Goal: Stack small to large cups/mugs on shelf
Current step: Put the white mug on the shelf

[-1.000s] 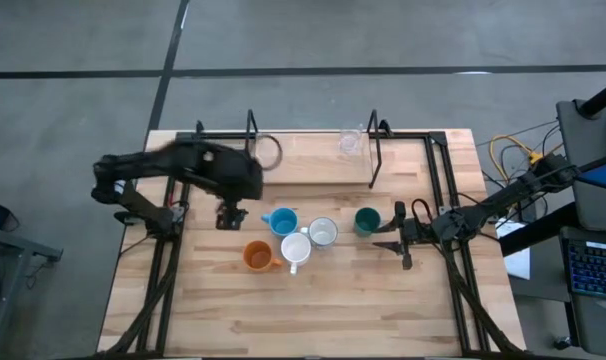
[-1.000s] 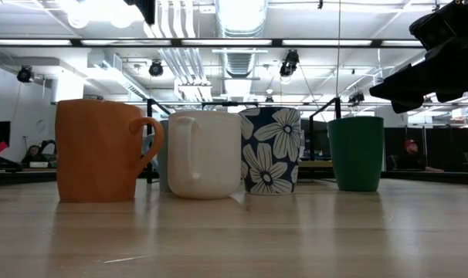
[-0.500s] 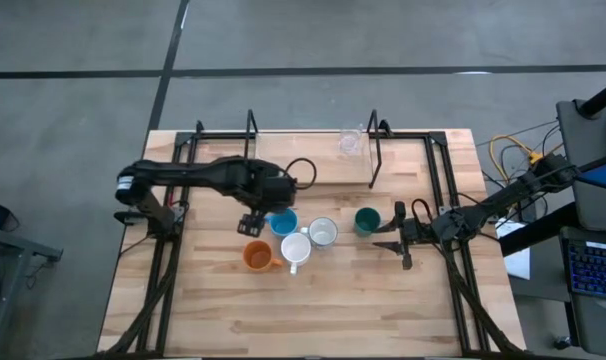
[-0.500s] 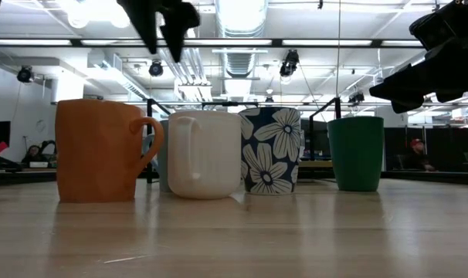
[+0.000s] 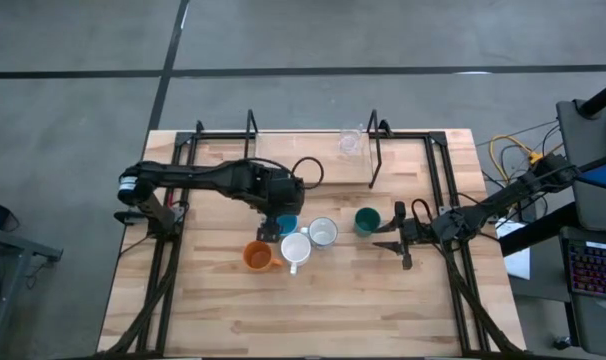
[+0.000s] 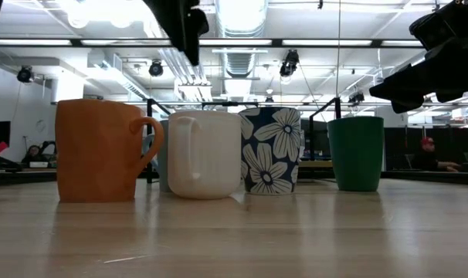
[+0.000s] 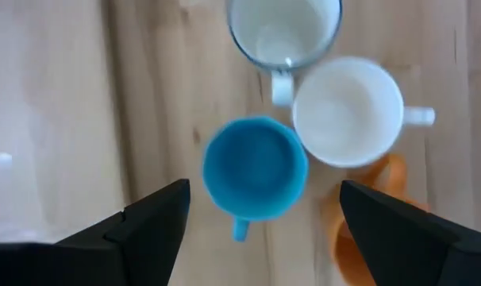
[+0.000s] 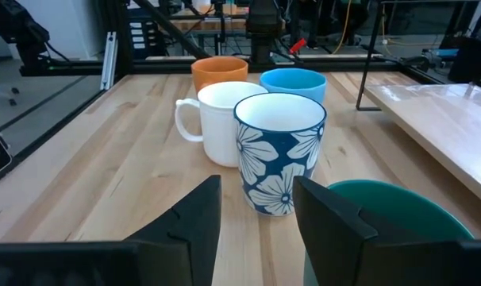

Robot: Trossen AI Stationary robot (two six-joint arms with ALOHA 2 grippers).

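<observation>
**Five mugs on the table, the left gripper poised over the light blue one**

Five mugs stand clustered mid-table; the left gripper (image 5: 274,222) hangs directly above the light blue mug (image 7: 255,167), fingers spread wide and holding nothing. The left wrist view looks straight down into the mug: its round mouth lies between the two fingers (image 7: 155,222), its short handle pointing back toward the wrist, so a plain descent would seem to bring the fingers down on either side of the rim. The mug is upright, smooth and glossy blue inside and out, touching or nearly touching the white mug (image 5: 295,249) and just beside the flower-patterned mug (image 5: 323,233) and the orange mug (image 5: 257,256), which leaves little room for the fingers.

Well apart, the right gripper (image 5: 393,238) waits just beside the dark green mug (image 5: 366,220), its jaws partly apart and empty. A clear glass cup (image 5: 350,142) already sits on the shelf (image 5: 313,165) at the table's far side, the nearer goal for the left arm.
</observation>
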